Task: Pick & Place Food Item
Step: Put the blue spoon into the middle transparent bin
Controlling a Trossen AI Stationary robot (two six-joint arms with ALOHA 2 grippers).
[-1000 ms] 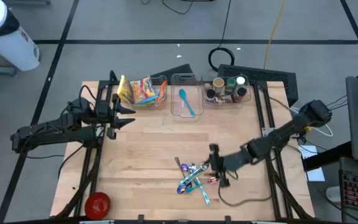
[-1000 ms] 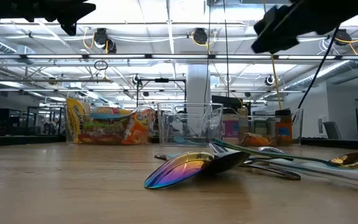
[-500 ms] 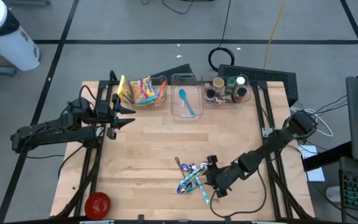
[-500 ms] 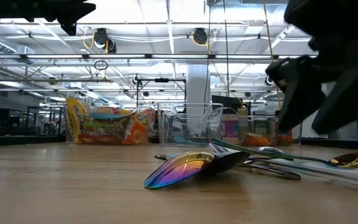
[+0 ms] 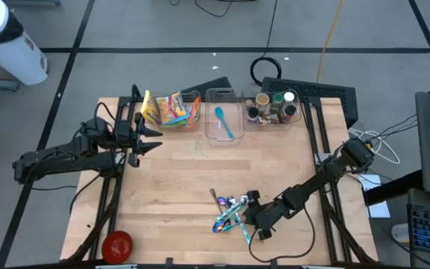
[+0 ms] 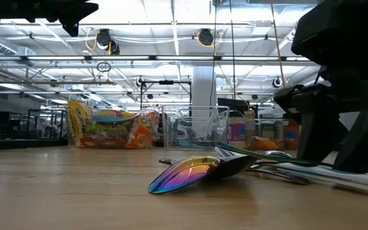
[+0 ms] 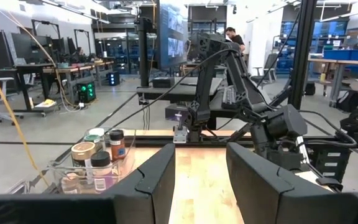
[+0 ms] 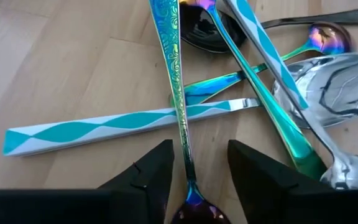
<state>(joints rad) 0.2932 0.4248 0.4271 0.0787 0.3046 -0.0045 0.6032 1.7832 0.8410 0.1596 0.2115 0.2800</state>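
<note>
I see 1 red round thing (image 5: 117,245) at the near left corner of the table (image 5: 178,172), 1 white cylinder (image 5: 10,45) on the floor far left, and 1 coiled black cable (image 5: 269,69) beyond the far edge.

You are looking at a light wooden table (image 5: 178,179) carrying a tangled cutlery pile (image 5: 231,213). Well beyond that pile, three clear bins are sitting side by side: snack packets (image 5: 172,109), one blue spoon (image 5: 224,122), then what are probably small jars (image 5: 272,106).
</note>
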